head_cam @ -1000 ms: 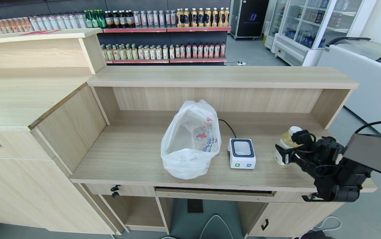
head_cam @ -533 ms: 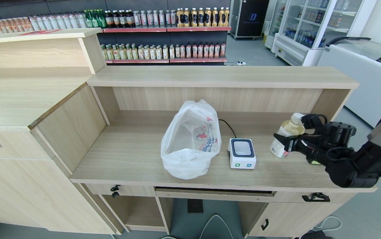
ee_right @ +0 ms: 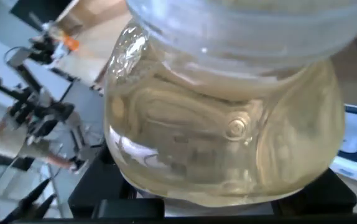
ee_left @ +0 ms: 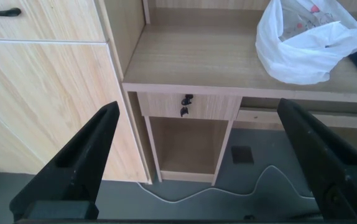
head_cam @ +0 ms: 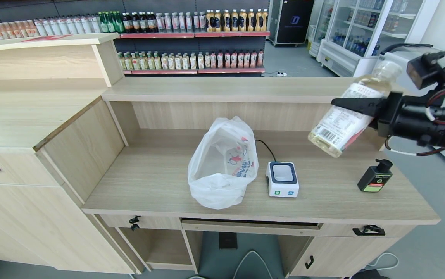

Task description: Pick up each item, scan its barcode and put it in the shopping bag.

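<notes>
My right gripper (head_cam: 366,112) is shut on a clear bottle of pale yellow drink (head_cam: 346,116), holding it tilted in the air above the right part of the counter, its barcode label facing down and left. In the right wrist view the bottle (ee_right: 228,124) is seen from its cap end. The white scanner (head_cam: 282,179) lies on the counter below and to the left of it. A white plastic shopping bag (head_cam: 222,164) stands open left of the scanner. A small dark pump bottle (head_cam: 375,178) stands at the counter's right. My left gripper (ee_left: 197,168) is held open and level, back from the counter's front, away from the bag (ee_left: 306,40).
The wooden counter (head_cam: 160,182) has a raised back shelf (head_cam: 245,89) and a taller cabinet (head_cam: 32,100) on the left. Store shelves of drinks and fridges stand behind. A scanner cable (head_cam: 263,145) runs to the back wall.
My right gripper has lifted the drink bottle off the counter, up and slightly right, tilting it. The dark pump bottle behind it has come into sight.
</notes>
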Controlling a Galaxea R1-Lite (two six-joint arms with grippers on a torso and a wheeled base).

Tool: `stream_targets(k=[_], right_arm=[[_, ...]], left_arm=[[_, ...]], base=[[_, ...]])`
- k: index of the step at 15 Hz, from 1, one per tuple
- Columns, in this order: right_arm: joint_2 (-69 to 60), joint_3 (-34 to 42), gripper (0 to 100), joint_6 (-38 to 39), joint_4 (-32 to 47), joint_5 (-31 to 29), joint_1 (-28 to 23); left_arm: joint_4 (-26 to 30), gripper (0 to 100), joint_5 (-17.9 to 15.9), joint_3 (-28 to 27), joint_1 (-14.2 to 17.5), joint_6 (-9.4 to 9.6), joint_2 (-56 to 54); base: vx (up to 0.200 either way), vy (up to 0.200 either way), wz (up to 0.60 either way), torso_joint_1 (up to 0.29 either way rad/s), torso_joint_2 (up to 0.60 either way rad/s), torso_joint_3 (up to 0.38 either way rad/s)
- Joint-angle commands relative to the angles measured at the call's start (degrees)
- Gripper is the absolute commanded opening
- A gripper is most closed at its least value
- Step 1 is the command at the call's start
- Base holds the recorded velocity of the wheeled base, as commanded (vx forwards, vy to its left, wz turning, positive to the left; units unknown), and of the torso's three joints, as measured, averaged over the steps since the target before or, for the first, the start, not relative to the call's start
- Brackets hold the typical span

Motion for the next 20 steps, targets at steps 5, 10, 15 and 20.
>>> stream_targets(k=[5, 10, 15, 20], right_arm=[[-19.7, 4.8, 0, 1.9, 8.0, 13.0, 6.1], [-22.7, 4.4, 0, 3.0, 8.8, 16.1, 8.3], [-24.6, 4.8, 0, 6.6, 9.2, 16.7, 11.8], [-23.1, 4.0, 0, 6.7, 11.4, 15.8, 13.2]], left_arm=[[0.0, 100, 0.0, 0.0, 0.0, 0.06, 0.0], [0.0, 100, 0.0, 0.0, 0.0, -0.03, 0.0], [0.0, 100, 0.0, 0.0, 0.0, -0.03, 0.0], [0.0, 100, 0.0, 0.0, 0.0, -0.03, 0.0]], base=[[0.000, 0.000, 0.00, 0.000, 0.00, 0.000], [0.000, 0.000, 0.00, 0.000, 0.00, 0.000], [0.000, 0.000, 0.00, 0.000, 0.00, 0.000], [0.000, 0.000, 0.00, 0.000, 0.00, 0.000]])
